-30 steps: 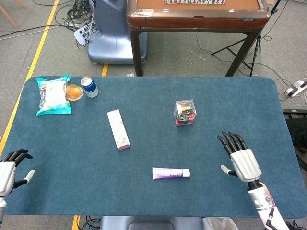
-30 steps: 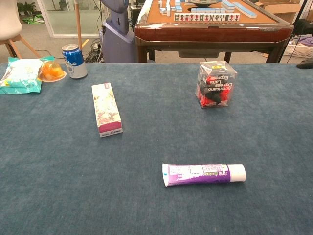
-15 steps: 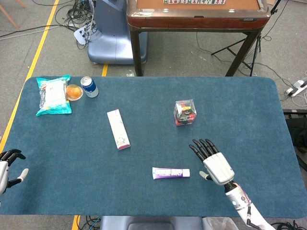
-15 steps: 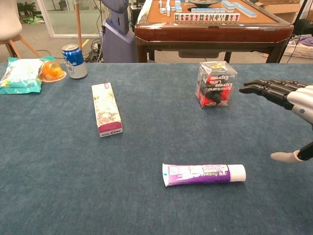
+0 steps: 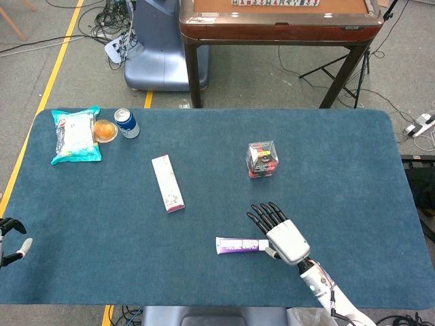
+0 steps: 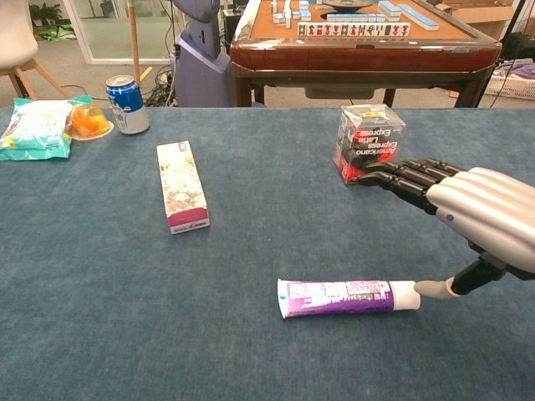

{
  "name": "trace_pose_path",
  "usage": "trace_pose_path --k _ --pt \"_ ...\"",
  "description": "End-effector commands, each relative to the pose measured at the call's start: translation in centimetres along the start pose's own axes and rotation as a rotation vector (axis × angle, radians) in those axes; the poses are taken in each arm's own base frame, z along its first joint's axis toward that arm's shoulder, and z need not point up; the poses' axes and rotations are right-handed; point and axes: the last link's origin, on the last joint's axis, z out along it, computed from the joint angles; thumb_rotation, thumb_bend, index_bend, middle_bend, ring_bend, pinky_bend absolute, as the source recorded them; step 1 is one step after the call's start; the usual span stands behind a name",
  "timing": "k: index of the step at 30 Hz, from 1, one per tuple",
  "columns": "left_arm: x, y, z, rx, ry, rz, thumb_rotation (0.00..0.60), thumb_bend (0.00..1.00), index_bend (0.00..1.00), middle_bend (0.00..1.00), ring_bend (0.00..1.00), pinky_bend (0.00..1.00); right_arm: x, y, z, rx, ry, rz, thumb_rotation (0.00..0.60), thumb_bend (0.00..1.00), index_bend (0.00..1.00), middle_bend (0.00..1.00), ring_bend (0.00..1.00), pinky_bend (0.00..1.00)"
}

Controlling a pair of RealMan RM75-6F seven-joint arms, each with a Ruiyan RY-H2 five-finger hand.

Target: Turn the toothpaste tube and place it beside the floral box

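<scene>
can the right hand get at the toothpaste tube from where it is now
Probably yes. The right hand hovers open at the cap end of the toothpaste tube, its thumb tip by the cap, and nothing lies between them.

Even, bright indoor light across both views, nothing dim. Shadows stay soft: a faint one sits under the toothpaste tube on the blue surface. A pale sheen runs along the right robot hand in the chest view, and the clear box throws small glints. Focus is crisp throughout, no motion blur, edges barely bend.
</scene>
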Motion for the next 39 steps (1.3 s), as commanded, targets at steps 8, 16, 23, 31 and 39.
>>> trace_pose_path --k 8,16,23,31,39 --pt "0.2 -0.8 0.0 0.036 -0.008 0.021 0.6 0.24 0.67 0.61 0.44 0.51 -1.4 -0.6 0.9 0.021 -0.016 -0.019 0.6 0.0 0.0 0.0 0.0 0.08" --pt "0.1 -1.0 0.0 0.051 -0.025 0.029 0.6 0.24 0.65 0.61 0.44 0.51 -2.1 -1.0 0.8 0.033 -0.024 -0.014 0.6 0.0 0.0 0.0 0.0 0.08" --pt "0.0 -1.3 0.0 0.061 -0.033 0.043 0.6 0.24 0.65 0.61 0.44 0.51 -2.4 -1.1 1.2 0.027 -0.053 -0.013 0.6 0.0 0.0 0.0 0.0 0.08" --pt "0.1 -1.9 0.2 0.091 -0.037 0.035 0.6 0.24 0.65 0.61 0.44 0.51 -2.5 -1.3 2.5 0.012 -0.075 -0.047 0.6 0.0 0.0 0.0 0.0 0.08" --pt "0.1 -2.4 0.3 0.113 -0.042 0.026 0.6 0.24 0.65 0.61 0.44 0.51 -2.1 -0.9 3.5 -0.017 -0.075 -0.073 0.6 0.0 0.0 0.0 0.0 0.08"
